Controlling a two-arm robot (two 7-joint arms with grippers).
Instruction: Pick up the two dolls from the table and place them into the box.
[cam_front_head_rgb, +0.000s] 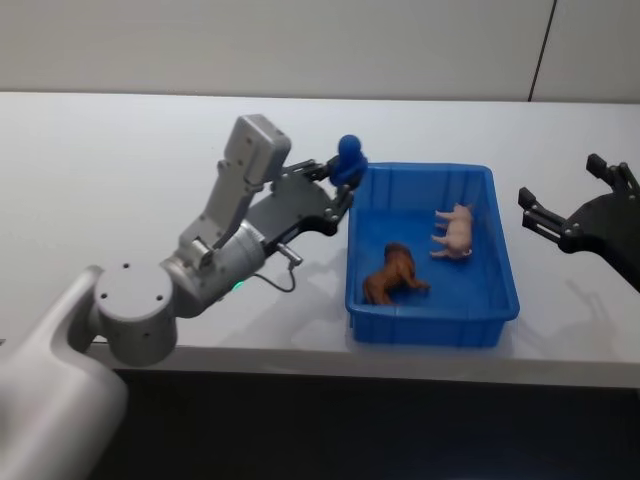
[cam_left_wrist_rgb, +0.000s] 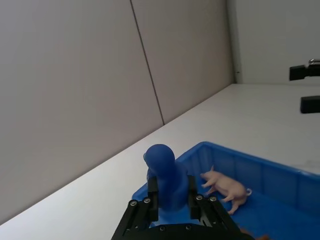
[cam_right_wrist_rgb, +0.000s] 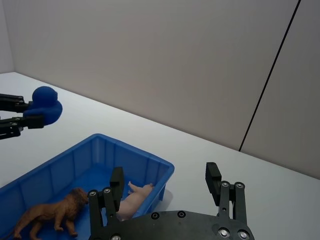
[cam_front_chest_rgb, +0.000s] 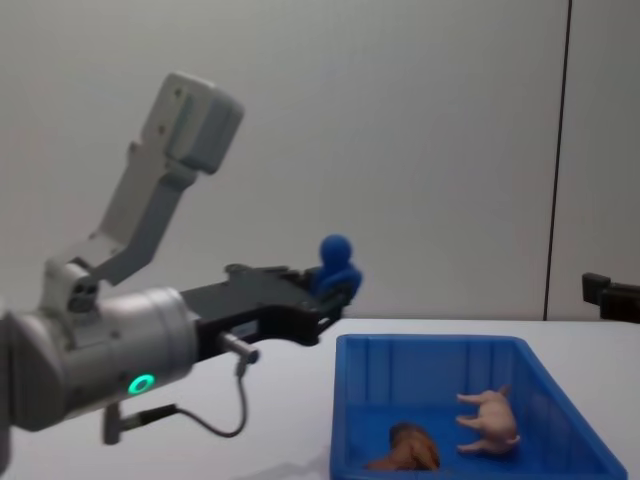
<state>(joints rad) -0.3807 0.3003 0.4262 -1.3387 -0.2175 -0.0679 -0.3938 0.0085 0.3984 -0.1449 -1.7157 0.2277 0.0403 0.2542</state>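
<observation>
Your left gripper (cam_front_head_rgb: 345, 172) is clamped on a blue figure (cam_front_head_rgb: 349, 158) at the box's (cam_front_head_rgb: 432, 330) far-left corner (probably light, rigid plastic; grip the torso). Right gripper (cam_front_head_rgb: 570, 200) is spread open, parked right.

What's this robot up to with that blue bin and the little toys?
The left end effector is clamped on a small blue rounded-head figure, held in the air by the far left corner of the blue open-topped plastic bin. Inside lie a brown lion toy and a pale pink pig toy. The right end effector hovers open beside the bin.
</observation>
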